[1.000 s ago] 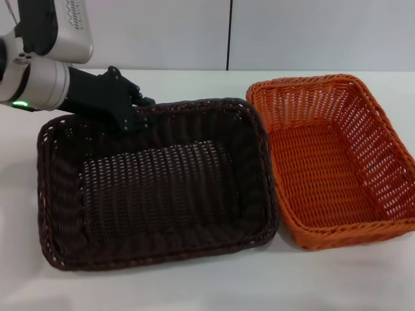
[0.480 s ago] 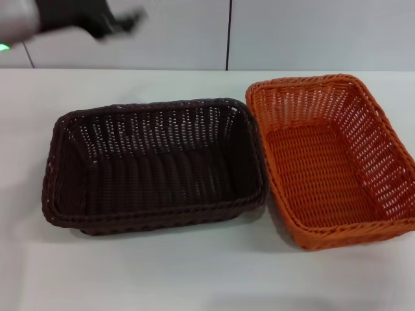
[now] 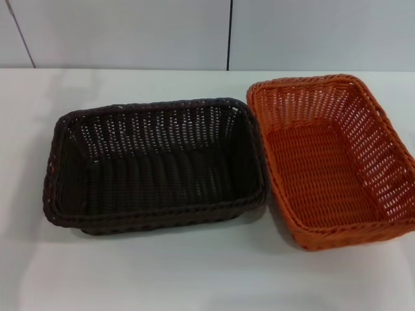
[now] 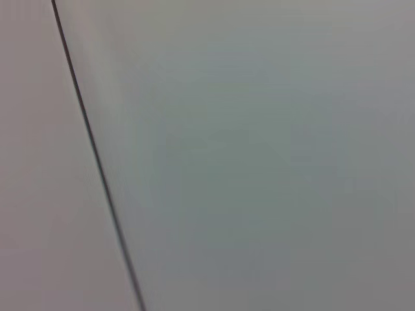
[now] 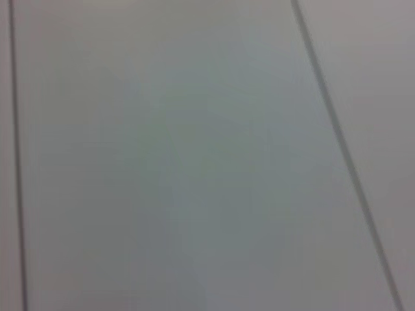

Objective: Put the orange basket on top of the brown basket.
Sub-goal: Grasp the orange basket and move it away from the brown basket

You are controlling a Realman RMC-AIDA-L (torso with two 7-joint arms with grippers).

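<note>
The brown basket (image 3: 155,168) lies flat on the white table (image 3: 194,278), left of centre in the head view, empty. The orange basket (image 3: 331,159) stands right beside it on the right, its left rim close to or touching the brown basket's right rim. It is empty too. Neither gripper shows in any view. Both wrist views show only a plain grey wall with dark seams.
A grey panelled wall (image 3: 227,32) with a dark vertical seam runs behind the table's far edge. Bare table lies in front of both baskets and to the left of the brown one.
My left gripper let go of the brown basket's far rim and rose up and left out of view. The brown basket dropped from tilted to flat on the table.
</note>
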